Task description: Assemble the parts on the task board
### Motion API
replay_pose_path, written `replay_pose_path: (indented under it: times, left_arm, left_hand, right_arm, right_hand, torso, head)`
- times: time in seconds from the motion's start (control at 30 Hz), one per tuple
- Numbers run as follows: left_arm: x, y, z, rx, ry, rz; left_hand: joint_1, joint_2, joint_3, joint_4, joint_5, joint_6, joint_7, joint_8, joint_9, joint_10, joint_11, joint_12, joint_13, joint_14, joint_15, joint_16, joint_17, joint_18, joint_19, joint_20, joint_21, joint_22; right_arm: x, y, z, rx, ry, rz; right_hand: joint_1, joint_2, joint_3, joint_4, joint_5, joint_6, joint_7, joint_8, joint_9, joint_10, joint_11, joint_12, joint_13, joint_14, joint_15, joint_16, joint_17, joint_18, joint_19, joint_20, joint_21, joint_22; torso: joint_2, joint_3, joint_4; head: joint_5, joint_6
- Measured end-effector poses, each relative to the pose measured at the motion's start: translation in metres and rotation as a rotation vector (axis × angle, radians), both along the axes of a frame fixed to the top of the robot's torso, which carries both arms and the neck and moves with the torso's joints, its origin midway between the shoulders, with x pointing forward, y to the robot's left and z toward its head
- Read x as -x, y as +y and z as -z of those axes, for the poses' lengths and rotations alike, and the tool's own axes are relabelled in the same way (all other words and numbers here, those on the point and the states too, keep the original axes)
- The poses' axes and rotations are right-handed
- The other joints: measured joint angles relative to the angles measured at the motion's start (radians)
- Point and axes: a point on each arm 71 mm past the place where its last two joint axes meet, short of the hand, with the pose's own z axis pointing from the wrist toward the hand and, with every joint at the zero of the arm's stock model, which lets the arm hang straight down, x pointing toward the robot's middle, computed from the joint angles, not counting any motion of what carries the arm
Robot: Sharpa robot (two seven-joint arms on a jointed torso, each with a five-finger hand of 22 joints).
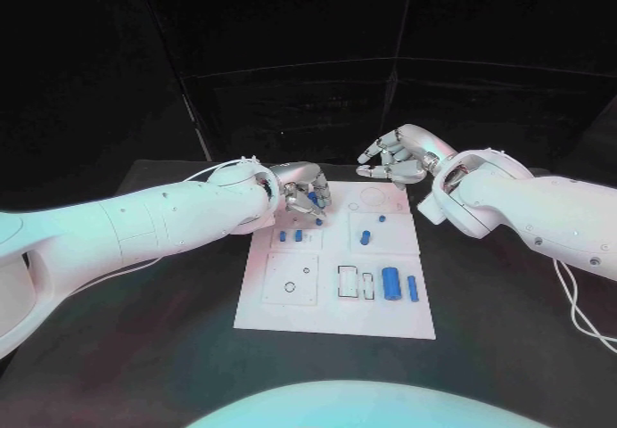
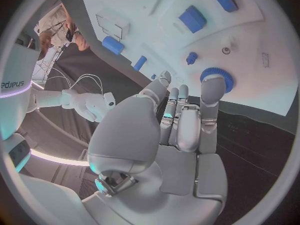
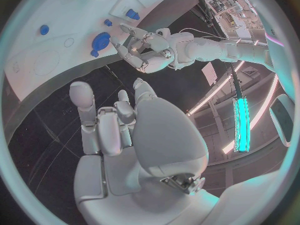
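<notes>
The white task board lies in the middle of the black table. My left hand hovers over its far left corner, fingers spread and pointing down at a blue toothed wheel on the board; one fingertip is right at the wheel, and I cannot tell whether it touches. The right wrist view shows the same wheel just beside the left hand. My right hand is raised beyond the board's far right corner, fingers loosely apart, holding nothing. Blue cylinders lie near the board's right side.
Small blue pieces sit around the board's middle: a pair on the left, one in the centre, a thin rod at the right. Empty outlined slots and a round hole mark the near half. Black table surrounds the board.
</notes>
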Motion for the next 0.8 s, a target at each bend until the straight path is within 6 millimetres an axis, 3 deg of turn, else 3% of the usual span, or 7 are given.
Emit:
replay_pose_path:
  times: [0.13, 0.2, 0.8]
  left_arm:
    - [-0.002, -0.003, 0.004, -0.045, 0.001, 0.012]
    - [-0.002, -0.003, 0.006, -0.065, 0.005, 0.014]
    - [-0.007, -0.010, 0.018, -0.168, 0.018, 0.024]
  left_hand:
    - [0.000, 0.000, 0.002, -0.002, 0.000, 0.004, 0.001, -0.002, -0.004, 0.007, 0.000, -0.005, -0.009, 0.000, 0.000, 0.001, 0.000, 0.000, 0.009, -0.001, 0.019, 0.023]
    - [0.000, 0.000, 0.004, -0.004, 0.000, 0.009, -0.001, -0.006, -0.006, 0.007, 0.000, -0.011, -0.013, 0.000, 0.000, 0.001, 0.000, -0.015, 0.016, -0.002, 0.026, 0.032]
    - [0.004, 0.004, 0.038, -0.012, 0.000, 0.032, -0.003, -0.018, -0.017, 0.036, 0.000, -0.035, -0.039, 0.003, -0.004, 0.004, -0.005, -0.015, 0.030, -0.002, 0.049, 0.066]
  right_arm:
    - [0.000, 0.001, 0.000, -0.001, 0.000, -0.002]
    - [0.000, 0.002, 0.000, -0.001, 0.000, -0.003]
    - [-0.002, 0.001, 0.001, 0.001, -0.001, 0.002]
  right_hand:
    - [0.000, 0.000, 0.000, 0.000, 0.000, 0.000, 0.000, 0.004, 0.000, 0.000, 0.000, 0.000, 0.000, 0.000, 0.000, 0.000, 0.000, 0.000, 0.000, 0.000, 0.000, 0.000]
    - [0.000, 0.000, 0.000, 0.000, 0.000, 0.000, 0.000, 0.004, 0.000, 0.000, 0.000, 0.000, 0.000, 0.000, 0.000, 0.000, 0.000, 0.000, 0.000, 0.000, 0.000, 0.000]
    - [0.000, 0.000, 0.000, 0.000, 0.000, 0.000, 0.000, 0.004, 0.000, 0.000, 0.000, 0.000, -0.002, 0.000, 0.000, 0.000, 0.000, 0.000, 0.000, 0.000, 0.000, 0.000]
  torso:
    - [0.000, 0.0001, 0.0001]
    - [0.000, 0.0001, 0.0001]
    - [0.000, 0.0000, 0.0014]
  head:
    - [-0.002, 0.001]
    - [-0.002, 0.003]
    - [-0.008, 0.001]
